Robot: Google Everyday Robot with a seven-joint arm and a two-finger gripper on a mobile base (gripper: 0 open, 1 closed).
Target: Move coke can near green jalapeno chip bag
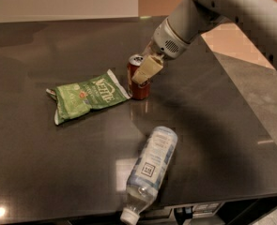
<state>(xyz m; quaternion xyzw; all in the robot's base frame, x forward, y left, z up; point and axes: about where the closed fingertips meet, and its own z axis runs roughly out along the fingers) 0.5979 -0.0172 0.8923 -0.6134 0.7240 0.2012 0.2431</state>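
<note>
The red coke can (139,91) stands upright on the dark table (218,125), its left side touching or nearly touching the right tip of the green jalapeno chip bag (85,96), which lies flat. My gripper (142,74) comes down from the upper right and is opening around the can's upper part. One cream finger (147,69) lies across the can's front; the other is hidden behind the can.
A clear plastic water bottle (150,169) lies on its side near the table's front edge, cap pointing toward the front. The table's right edge runs diagonally beside a lighter floor (265,97). A wall stands beyond the back edge.
</note>
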